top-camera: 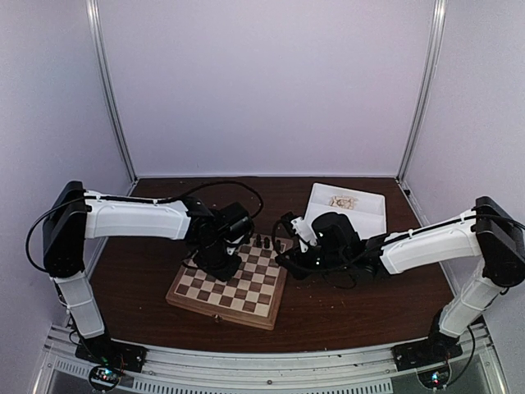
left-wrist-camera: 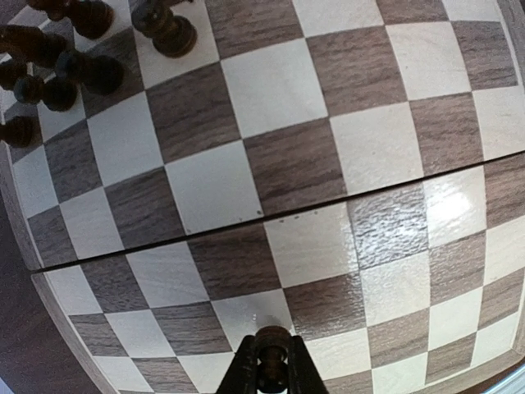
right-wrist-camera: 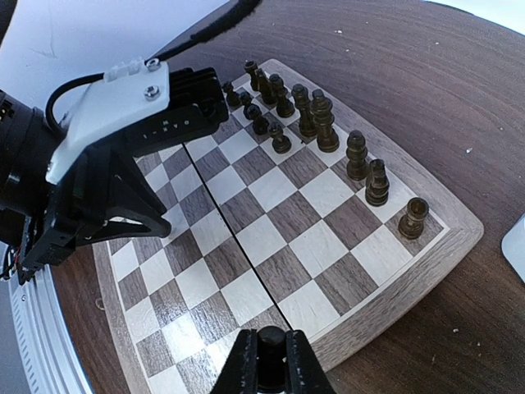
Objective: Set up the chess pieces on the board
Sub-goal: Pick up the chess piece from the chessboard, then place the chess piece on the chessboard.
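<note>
Left tool (left-wrist-camera: pixel 271 369) clenched on dark piece (left-wrist-camera: pixel 271 351) above board (left-wrist-camera: pixel 271 164); right tool (right-wrist-camera: pixel 271 361) clenched on second piece (right-wrist-camera: pixel 271 339); white tray (top-camera: pixel 365 217) right.

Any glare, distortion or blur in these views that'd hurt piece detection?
Left wrist: strong fisheye bows the board, glare streaks its glossy squares right of centre. Right wrist: board edges curve too, chess pieces sharp, background top-left blown out. Top external: pieces tiny, white tray nearly washed out.
</note>
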`<state>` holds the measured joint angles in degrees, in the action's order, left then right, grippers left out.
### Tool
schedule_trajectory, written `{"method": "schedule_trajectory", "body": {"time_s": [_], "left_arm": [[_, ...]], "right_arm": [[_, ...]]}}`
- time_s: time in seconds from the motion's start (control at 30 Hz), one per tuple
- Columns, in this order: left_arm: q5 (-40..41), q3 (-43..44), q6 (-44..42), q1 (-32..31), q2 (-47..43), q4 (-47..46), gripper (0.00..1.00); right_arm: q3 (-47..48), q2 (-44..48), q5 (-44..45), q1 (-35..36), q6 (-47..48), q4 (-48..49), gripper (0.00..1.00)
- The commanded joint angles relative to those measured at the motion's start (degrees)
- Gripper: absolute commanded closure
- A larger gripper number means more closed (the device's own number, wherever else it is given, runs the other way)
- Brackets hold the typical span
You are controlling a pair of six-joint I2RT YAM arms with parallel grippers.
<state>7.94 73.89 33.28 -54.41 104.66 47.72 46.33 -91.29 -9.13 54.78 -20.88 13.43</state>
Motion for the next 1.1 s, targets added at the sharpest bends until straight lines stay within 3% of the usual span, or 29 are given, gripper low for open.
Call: {"method": "schedule_trajectory", "body": {"time_s": [0.0, 0.57, 1.07], "left_arm": [[2.3, 4.5, -1.9, 0.4, -0.1, 1.7, 0.93], [2.1, 20.0, -10.2, 5.2, 8.5, 1.6, 0.97], [0.6, 28.4, -14.5, 5.9, 15.9, 2.3, 0.97]], "right_arm": [[0.3, -0.2, 1.2, 0.2, 0.8, -0.2, 0.99], [-1.4, 3.8, 5.0, 0.2, 1.4, -1.2, 0.99], [-2.6, 6.9, 8.7, 0.2, 2.1, -2.3, 0.99]]}}
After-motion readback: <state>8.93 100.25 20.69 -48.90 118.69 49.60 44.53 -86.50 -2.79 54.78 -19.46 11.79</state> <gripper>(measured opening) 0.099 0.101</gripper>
